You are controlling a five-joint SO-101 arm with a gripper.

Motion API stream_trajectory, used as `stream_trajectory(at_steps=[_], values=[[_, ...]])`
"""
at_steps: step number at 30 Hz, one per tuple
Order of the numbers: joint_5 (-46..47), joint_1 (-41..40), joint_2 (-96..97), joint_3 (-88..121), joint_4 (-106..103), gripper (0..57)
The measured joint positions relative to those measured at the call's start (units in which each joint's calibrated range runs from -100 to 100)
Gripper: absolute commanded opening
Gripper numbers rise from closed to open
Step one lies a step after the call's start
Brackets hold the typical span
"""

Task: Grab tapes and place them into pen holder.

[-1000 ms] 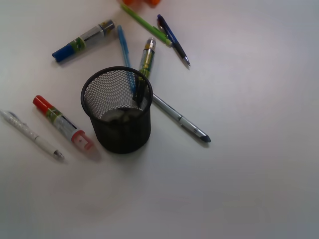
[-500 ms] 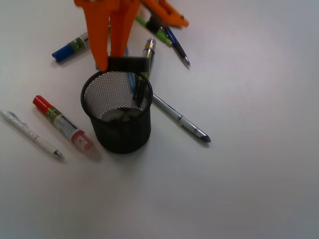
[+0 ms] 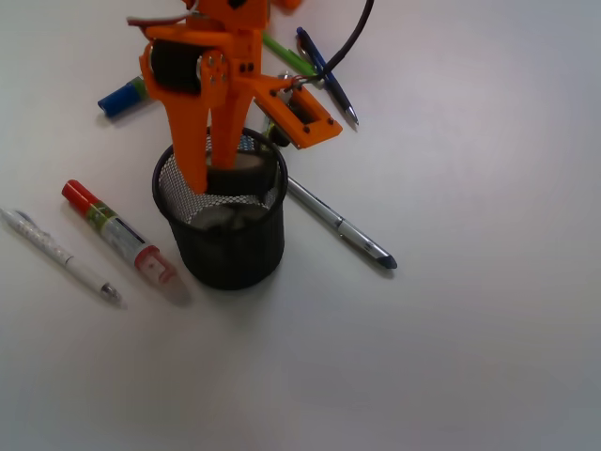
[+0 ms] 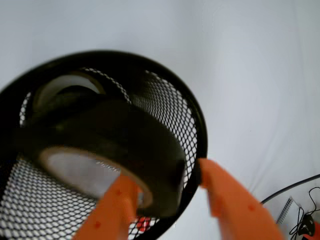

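Observation:
My orange gripper [image 3: 218,174] hangs over the mouth of the black wire-mesh pen holder [image 3: 230,268], shut on a dark tape roll [image 3: 242,167] with a pale inner core. The roll sits at rim height, just inside the cup's far side. In the wrist view the dark tape roll [image 4: 110,145] lies between my two orange fingers [image 4: 227,205], my gripper [image 4: 167,195] just above the pen holder's rim [image 4: 196,117]. Another tape roll [image 4: 65,87] lies at the bottom of the cup, seen as a pale shape [image 3: 223,218] in the front view.
A red marker [image 3: 117,233] and a white pen [image 3: 61,256] lie left of the cup. A silver pen [image 3: 340,225] lies to its right. A blue marker [image 3: 122,97], a green pen [image 3: 286,54] and a dark blue pen [image 3: 329,80] lie behind it.
The gripper came in from the top edge and moved down over the cup with the dark tape roll, which now sits at the cup's mouth.

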Motion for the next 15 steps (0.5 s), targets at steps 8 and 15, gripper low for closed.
stream_trajectory(at_steps=[8,15], values=[[0.00,1.48,0.00,0.00,3.71,32.3],[-2.34,0.74,0.00,0.00,7.86,32.3]])
